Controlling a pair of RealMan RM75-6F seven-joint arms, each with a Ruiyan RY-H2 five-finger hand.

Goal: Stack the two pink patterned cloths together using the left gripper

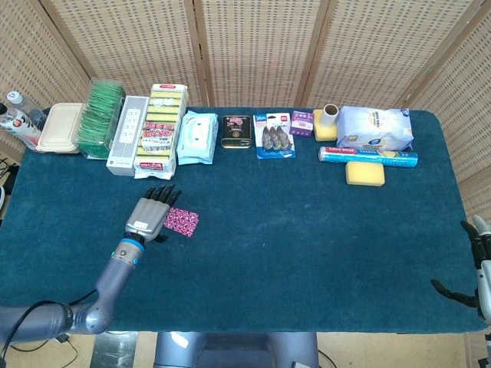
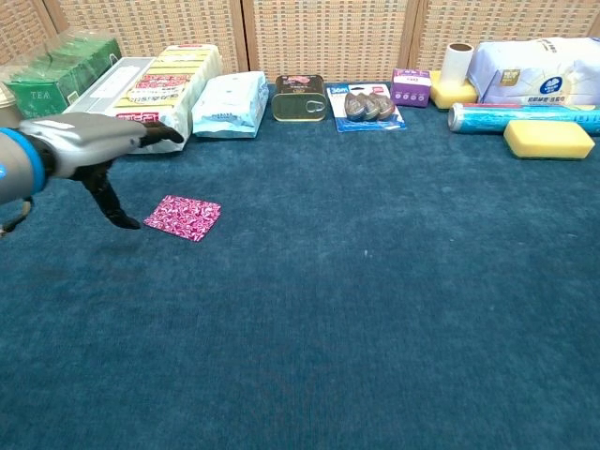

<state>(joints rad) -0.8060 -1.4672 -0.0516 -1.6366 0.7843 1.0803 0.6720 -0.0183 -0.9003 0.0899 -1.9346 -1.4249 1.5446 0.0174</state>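
Cloth (image 2: pixel 183 217), pink patterned square, lies flat beside the apparently empty, fingers-spread left hand (image 1: pixel 148 215).

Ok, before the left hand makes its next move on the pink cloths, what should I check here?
1. Pink cloth lies flat on the table: ok.
2. Both cloths stacked: cannot tell; only one pink square shows, so a second may lie under it.
3. Left hand is clear of the cloth: ok, beside it, holding nothing.
4. Its fingers are spread: ok.
5. Right hand is out of the way: ok, at the table's right edge.
6. Packages along the back are apart from the cloth: ok.
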